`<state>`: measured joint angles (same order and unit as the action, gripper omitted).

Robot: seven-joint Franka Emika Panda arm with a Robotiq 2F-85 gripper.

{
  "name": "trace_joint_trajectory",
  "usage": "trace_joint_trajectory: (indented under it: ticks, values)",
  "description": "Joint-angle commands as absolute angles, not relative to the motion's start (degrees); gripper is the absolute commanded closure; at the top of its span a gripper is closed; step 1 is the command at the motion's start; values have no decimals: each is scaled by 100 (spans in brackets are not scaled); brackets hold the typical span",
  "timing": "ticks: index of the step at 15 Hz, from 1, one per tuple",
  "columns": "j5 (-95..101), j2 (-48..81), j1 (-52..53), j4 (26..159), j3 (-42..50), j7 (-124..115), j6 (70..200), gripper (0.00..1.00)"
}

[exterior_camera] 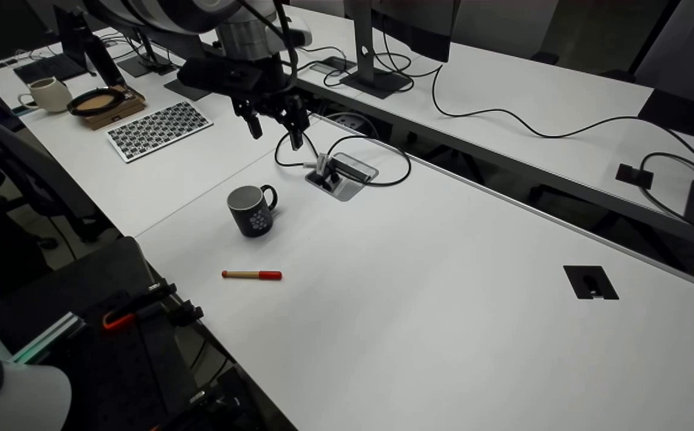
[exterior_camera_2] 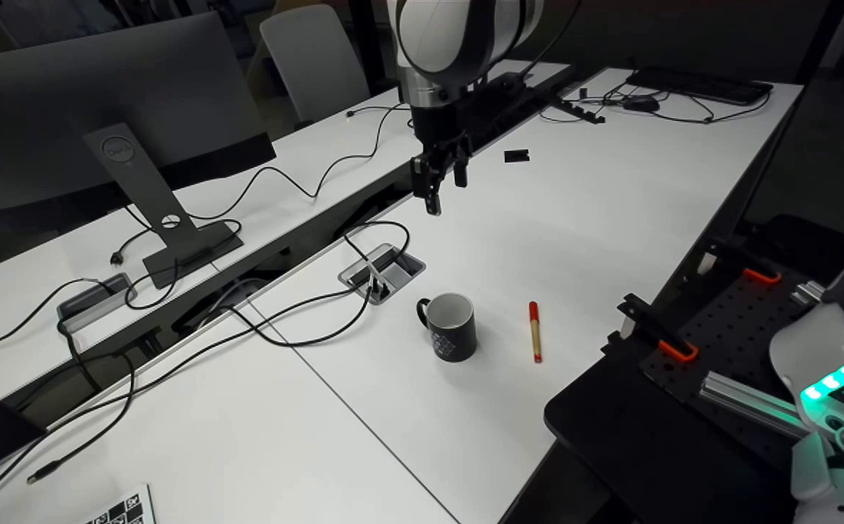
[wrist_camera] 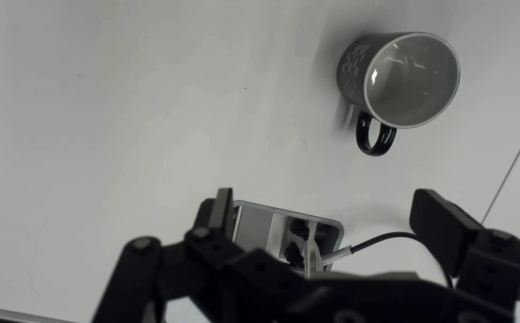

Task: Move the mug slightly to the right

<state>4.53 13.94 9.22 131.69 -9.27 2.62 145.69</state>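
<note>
The mug [exterior_camera: 251, 216] is black with pale dots on its side, a light inside and a loop handle. It stands upright on the white table [exterior_camera: 443, 287], and in an exterior view the mug [exterior_camera_2: 453, 336] is left of a marker. In the wrist view the mug [wrist_camera: 354, 74] is at the upper right, its handle pointing toward the fingers. My gripper [exterior_camera: 276, 137] is above the table, apart from the mug, and it also shows in an exterior view [exterior_camera_2: 447, 193]. In the wrist view the gripper's fingers [wrist_camera: 325, 197] are wide apart with nothing held between them.
A red-and-tan marker [exterior_camera: 252, 275] lies near the mug. A socket box [exterior_camera: 347, 190] with plugs and looping black cables [exterior_camera_2: 313, 338] is set in the table beside the mug. A keyboard [exterior_camera: 158, 129], a pale mug [exterior_camera: 51, 96] and a monitor stand [exterior_camera: 374, 78] stand farther off.
</note>
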Motion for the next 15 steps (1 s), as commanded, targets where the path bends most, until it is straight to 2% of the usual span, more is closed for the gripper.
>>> trace_joint_trajectory:
  ticks: [1,15]
  values:
    - [300,1695,966,13033,-1017,320,14568,0]
    - [204,3035,1421,12330,-979,-751,15176,0]
